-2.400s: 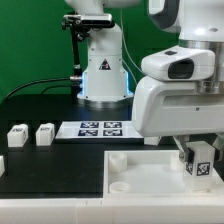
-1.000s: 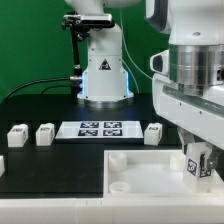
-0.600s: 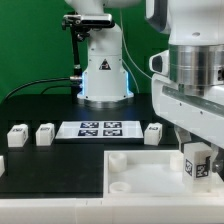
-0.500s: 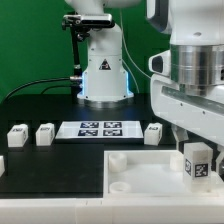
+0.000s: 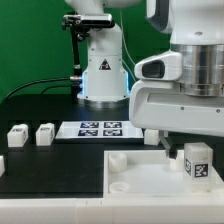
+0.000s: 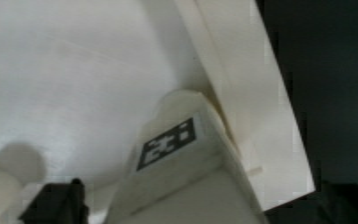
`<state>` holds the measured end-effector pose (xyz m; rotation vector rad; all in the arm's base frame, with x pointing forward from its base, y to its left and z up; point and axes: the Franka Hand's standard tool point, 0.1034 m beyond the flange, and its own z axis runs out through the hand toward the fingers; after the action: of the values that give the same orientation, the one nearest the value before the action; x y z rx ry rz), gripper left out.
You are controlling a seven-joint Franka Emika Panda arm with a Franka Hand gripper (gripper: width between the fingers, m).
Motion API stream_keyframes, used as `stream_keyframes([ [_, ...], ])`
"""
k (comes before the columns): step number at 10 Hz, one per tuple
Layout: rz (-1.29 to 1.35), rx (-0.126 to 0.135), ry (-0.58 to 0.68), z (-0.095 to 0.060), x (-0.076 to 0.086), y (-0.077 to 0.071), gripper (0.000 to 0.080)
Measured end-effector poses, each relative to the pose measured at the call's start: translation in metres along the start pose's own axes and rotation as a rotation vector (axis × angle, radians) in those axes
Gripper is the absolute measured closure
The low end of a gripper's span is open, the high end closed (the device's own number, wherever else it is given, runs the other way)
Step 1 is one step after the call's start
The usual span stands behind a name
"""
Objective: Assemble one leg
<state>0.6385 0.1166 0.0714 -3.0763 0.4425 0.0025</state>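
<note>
A small white leg (image 5: 197, 163) with a black-and-white tag stands upright on the right part of the large white panel (image 5: 140, 172). My gripper (image 5: 196, 158) is lowered over it with one finger on each side. In the wrist view the leg (image 6: 172, 150) runs down between the two dark fingers (image 6: 55, 202), and a gap shows on each side of it. The jaws stand wide and do not touch the leg. My gripper (image 6: 197, 208) is open. The panel (image 6: 69, 70) fills most of the wrist view.
Two more loose legs (image 5: 17, 136) (image 5: 45, 133) lie on the black table at the exterior view's left. The marker board (image 5: 100, 128) lies behind the panel. The other robot base (image 5: 103, 72) stands at the back. The panel has raised holes (image 5: 118, 158) near its left corners.
My hand has turned about its upright axis, back toward the pose it had at the start. The leg stays upright in the same place. The hand now hides part of the leg beside the marker board.
</note>
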Motion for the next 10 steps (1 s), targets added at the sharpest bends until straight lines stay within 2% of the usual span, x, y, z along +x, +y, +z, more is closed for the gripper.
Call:
stream_keyframes([
  [3, -0.361, -0.001, -0.002, -0.0002, 0.0031, 0.0071, 0.0150],
  [5, -0.360, -0.001, -0.001, -0.0003, 0.0024, 0.0065, 0.0150],
  [7, -0.360, 0.000, -0.002, -0.0002, 0.0022, 0.0060, 0.0412],
  [8, -0.364, 0.004, -0.003, -0.0001, 0.0006, 0.0022, 0.0508],
  [10, -0.352, 0.004, -0.003, 0.0002, 0.0004, 0.0023, 0.0508],
])
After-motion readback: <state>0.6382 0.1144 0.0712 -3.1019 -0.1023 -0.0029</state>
